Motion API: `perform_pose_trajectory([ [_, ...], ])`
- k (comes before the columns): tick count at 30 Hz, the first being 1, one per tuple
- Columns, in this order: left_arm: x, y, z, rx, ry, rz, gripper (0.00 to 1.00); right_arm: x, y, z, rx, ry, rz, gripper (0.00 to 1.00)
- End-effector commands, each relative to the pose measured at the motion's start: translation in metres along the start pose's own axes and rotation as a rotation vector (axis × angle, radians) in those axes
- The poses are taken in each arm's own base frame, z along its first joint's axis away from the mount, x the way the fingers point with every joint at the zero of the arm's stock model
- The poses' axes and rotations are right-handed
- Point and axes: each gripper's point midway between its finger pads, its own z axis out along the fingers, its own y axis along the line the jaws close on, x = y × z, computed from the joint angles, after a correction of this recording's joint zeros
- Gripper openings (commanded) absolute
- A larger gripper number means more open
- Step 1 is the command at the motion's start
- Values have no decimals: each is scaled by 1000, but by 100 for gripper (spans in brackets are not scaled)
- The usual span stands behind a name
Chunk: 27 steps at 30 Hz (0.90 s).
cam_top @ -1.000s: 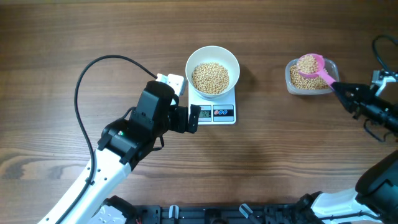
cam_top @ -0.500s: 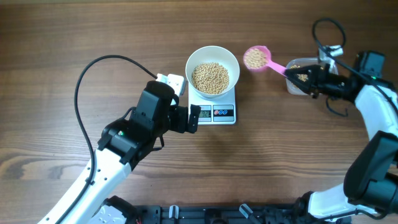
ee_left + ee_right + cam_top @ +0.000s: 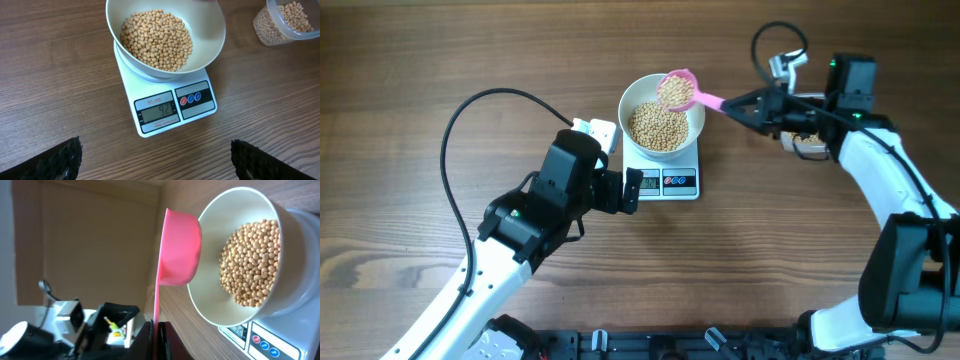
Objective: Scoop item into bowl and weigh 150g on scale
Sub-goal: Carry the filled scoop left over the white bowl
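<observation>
Holding a pink scoop point(image 3: 180, 245) of beans point(image 3: 674, 91) over the bowl point(image 3: 215, 35), our right fingers point(image 3: 745, 104) are closed on its handle. The bowl sits on the scale point(image 3: 176, 107); our left fingers point(image 3: 631, 190) stand wide nearby.

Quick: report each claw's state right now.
Left claw: open, holding nothing.
Right claw: closed on the pink scoop handle.
</observation>
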Motion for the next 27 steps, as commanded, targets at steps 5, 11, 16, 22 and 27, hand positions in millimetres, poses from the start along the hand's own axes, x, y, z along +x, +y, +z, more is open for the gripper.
perform_pose_trajectory([
  [5, -4, -4, -1, 14, -5, 5, 100, 0, -15, 23, 134, -18, -60, 5],
  [11, -4, -4, -1, 14, -6, 5, 100, -8, -7, 16, 209, -82, -117, 4],
  [16, -4, -4, -1, 14, -5, 5, 100, -9, -2, 9, 259, -110, -181, 5],
  [22, -4, -4, -1, 14, -6, 5, 100, -7, 5, 16, 337, -118, -323, 5],
  [27, -4, -4, -1, 14, -5, 5, 100, -4, 12, 25, 409, -125, -427, 5],
])
